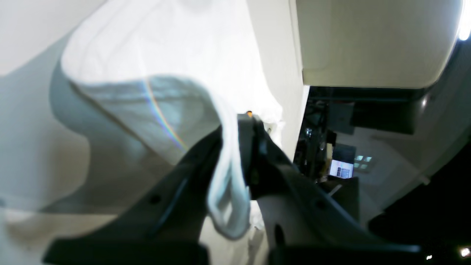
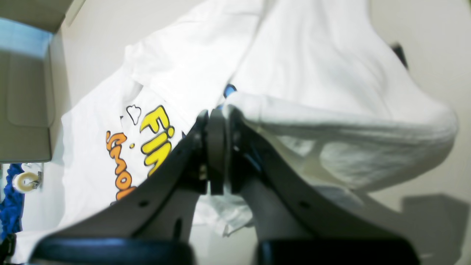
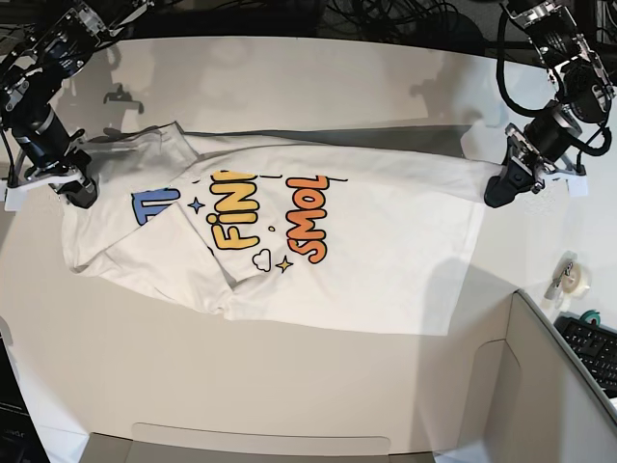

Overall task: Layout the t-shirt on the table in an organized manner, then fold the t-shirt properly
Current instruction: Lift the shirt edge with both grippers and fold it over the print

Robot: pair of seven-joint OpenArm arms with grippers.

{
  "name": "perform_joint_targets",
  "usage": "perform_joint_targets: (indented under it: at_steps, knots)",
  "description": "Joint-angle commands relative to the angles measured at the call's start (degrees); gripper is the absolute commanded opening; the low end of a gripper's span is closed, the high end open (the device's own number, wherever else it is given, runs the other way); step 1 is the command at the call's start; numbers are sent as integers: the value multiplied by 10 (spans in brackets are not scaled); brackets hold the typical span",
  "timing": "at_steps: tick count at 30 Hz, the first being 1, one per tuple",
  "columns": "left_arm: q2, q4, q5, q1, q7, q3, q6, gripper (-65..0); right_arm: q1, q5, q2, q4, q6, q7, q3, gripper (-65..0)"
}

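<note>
The shirt [image 3: 289,241] lies print-up on the table [image 3: 318,376], stretched between the two claws. The left claw [image 1: 235,147] pinches a white fold at one end; the right claw [image 2: 217,117] pinches the opposite edge.

White t-shirt [image 3: 366,251] (blue, yellow, orange lettering), seemingly white table [image 3: 289,386].
</note>
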Motion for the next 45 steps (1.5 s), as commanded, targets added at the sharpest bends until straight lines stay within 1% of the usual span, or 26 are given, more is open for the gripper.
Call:
perform_joint_targets:
  at_steps: [1, 5, 6, 10, 14, 17, 21, 24, 36, 42, 45]
  knots:
    - [-9, 0, -27, -12, 5, -1, 4, -650, 6, 0, 6, 3, 3, 21, -6, -650]
    - [-9, -32, -27, -35, 5, 3, 4, -650, 7, -15, 8, -39, 0, 62, -22, -650]
    - [-9, -42, -27, -42, 3, 13, 4, -650, 10, -15, 8, -55, -1, 67, -22, -650]
    - [-13, -84, -27, -64, 0, 40, 4, -650, 18, -15, 11, -111, -2, 71, -17, -650]
    - [-14, -114, -27, -83, 0, 56, 4, -650, 23, -23, 15, -130, -2, 73, -17, -650]
    - [-14, -117, -27, -95, 0, 56, 4, -650, 30, -60, 17, -131, -2, 88, -19, -650]
    - [-14, -117, -27, -100, 0, 53, 4, -650, 43, -122, 15, -131, -2, 93, -20, -650]
    - [-16, -117, -27, -106, 0, 53, 4, -650, 47, -149, 15, -132, -2, 99, -21, -650]
    - [-17, -153, -27, -105, 0, 52, 4, -650, 51, -152, 19, -179, -2, 98, -21, -650]
    - [-17, -153, -27, -104, 0, 52, 4, -650, 51, -152, 19, -180, -2, 98, -21, -649]
    - [-27, -153, -27, -104, 0, 52, 4, -650, 51, -152, 19, -180, -2, 98, -21, -566]
